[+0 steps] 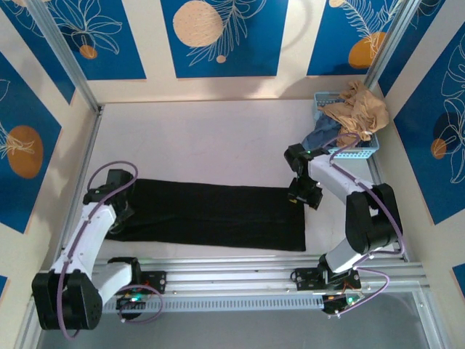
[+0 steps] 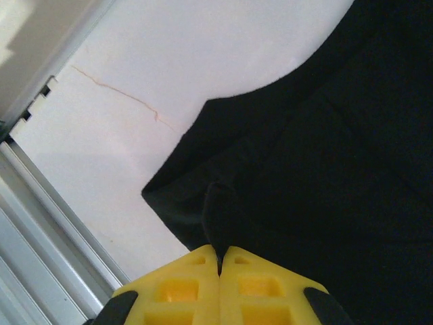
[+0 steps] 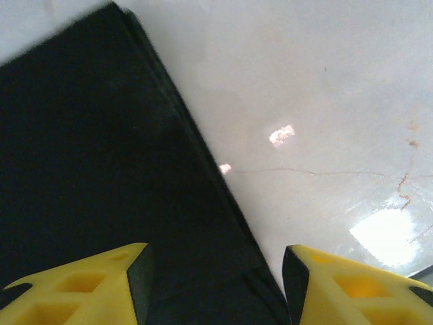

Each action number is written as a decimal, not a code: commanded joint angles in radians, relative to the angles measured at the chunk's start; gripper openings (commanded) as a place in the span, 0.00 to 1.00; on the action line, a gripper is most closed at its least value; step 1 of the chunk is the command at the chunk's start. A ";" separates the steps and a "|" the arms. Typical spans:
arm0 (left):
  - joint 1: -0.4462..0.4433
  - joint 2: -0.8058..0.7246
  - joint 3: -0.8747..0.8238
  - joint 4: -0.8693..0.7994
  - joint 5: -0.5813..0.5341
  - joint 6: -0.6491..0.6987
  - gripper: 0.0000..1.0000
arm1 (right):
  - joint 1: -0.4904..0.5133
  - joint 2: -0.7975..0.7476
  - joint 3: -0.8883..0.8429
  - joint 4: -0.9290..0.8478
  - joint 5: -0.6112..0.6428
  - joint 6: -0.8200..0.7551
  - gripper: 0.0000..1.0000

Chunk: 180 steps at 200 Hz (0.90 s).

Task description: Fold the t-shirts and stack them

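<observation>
A plain black t-shirt (image 1: 218, 214) lies folded into a long flat band across the white table (image 1: 203, 138). My left gripper (image 1: 122, 211) sits at the band's left end. In the left wrist view its yellow jaws (image 2: 220, 254) are shut on a pinched ridge of the black cloth (image 2: 325, 189). My right gripper (image 1: 304, 196) hovers over the band's far right corner. In the right wrist view it (image 3: 216, 284) is open, its fingers (image 3: 139, 284) straddling the shirt's folded edge (image 3: 88, 169) without holding it.
A light blue basket (image 1: 370, 151) stands at the back right, holding a crumpled tan garment (image 1: 356, 109) and a blue one (image 1: 323, 134). An aluminium rail (image 1: 240, 265) runs along the near edge. Metal posts frame the sides.
</observation>
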 commanded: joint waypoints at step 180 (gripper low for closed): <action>0.188 0.534 0.161 0.058 0.080 -0.147 0.45 | 0.060 -0.054 0.068 -0.015 0.010 -0.024 0.56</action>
